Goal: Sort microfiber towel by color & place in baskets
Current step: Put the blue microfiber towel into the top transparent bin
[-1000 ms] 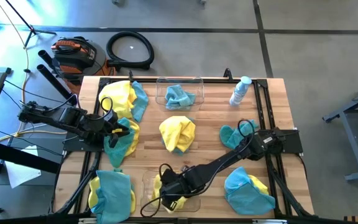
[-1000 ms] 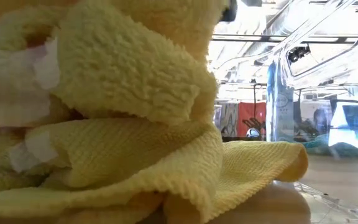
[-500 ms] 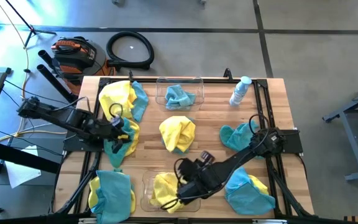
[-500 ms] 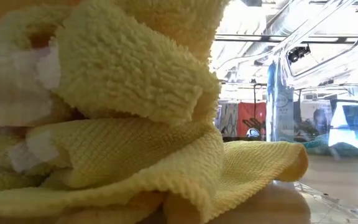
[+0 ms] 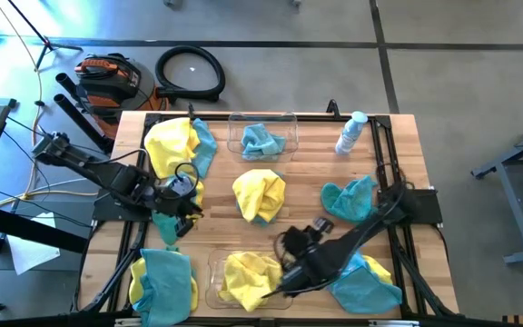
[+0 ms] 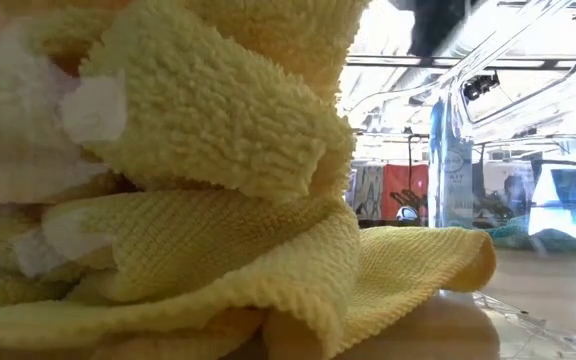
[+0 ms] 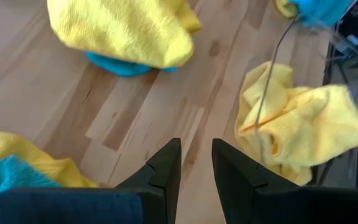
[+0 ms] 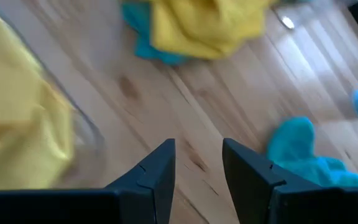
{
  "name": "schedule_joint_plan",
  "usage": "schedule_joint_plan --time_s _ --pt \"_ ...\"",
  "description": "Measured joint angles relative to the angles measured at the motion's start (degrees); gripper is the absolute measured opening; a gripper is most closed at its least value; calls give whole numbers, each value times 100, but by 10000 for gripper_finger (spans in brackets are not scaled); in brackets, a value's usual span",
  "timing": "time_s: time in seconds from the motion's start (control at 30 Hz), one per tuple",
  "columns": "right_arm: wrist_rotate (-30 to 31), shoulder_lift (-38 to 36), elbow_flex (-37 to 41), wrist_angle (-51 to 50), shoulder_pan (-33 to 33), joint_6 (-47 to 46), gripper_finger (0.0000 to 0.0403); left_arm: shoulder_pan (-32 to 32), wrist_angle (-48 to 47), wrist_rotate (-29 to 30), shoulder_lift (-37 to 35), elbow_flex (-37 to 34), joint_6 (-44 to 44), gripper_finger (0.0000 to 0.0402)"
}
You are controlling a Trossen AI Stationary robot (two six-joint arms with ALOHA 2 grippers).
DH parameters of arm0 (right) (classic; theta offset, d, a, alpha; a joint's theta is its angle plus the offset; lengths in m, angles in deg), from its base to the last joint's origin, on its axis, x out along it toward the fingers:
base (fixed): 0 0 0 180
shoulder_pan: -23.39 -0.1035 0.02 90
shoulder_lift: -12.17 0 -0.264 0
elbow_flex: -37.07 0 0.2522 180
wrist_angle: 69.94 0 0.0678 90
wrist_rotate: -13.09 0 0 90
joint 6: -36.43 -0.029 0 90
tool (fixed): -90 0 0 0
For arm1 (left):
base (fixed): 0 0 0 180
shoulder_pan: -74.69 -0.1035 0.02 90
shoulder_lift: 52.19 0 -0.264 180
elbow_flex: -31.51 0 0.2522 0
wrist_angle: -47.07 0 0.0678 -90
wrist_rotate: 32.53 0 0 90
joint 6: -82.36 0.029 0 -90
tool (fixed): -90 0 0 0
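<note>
The near basket (image 5: 214,272) holds a yellow microfiber towel (image 5: 248,275), which fills the low view (image 6: 188,200). The far basket (image 5: 289,121) holds a teal towel (image 5: 261,141). My right gripper (image 5: 289,242) hangs open over bare wood just right of the near basket, with nothing between its fingers (image 8: 197,146). My left gripper (image 5: 192,202) is open and empty (image 7: 196,146). It hovers over the right edge of a teal-and-yellow towel heap (image 5: 172,218) at the table's left. A yellow-over-teal heap (image 5: 260,195) lies at the centre.
More yellow and teal heaps lie at the far left (image 5: 178,145), near left (image 5: 163,283) and near right (image 5: 363,282). A teal towel (image 5: 348,198) lies at the right. A small bottle (image 5: 350,133) stands at the far right. Bare wood shows between the centre heap and the near basket.
My right gripper has drawn up and away from the near basket toward the table's right and far side, tipping as it went. The yellow towel stays lying in that basket. My left gripper has risen a little and moved toward the table's centre.
</note>
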Motion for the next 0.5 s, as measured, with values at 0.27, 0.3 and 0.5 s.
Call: schedule_joint_plan --time_s 0.27,0.3,0.5 --pt "317 -2413 3316 2360 -376 -313 128 145 -663 185 772 933 -525 77" --pt "327 -2716 3719 2670 -392 -316 128 164 -901 182 902 1092 -675 77" --pt "267 -4147 5579 4036 -388 -310 128 454 -2315 -160 1695 1936 -2005 77"
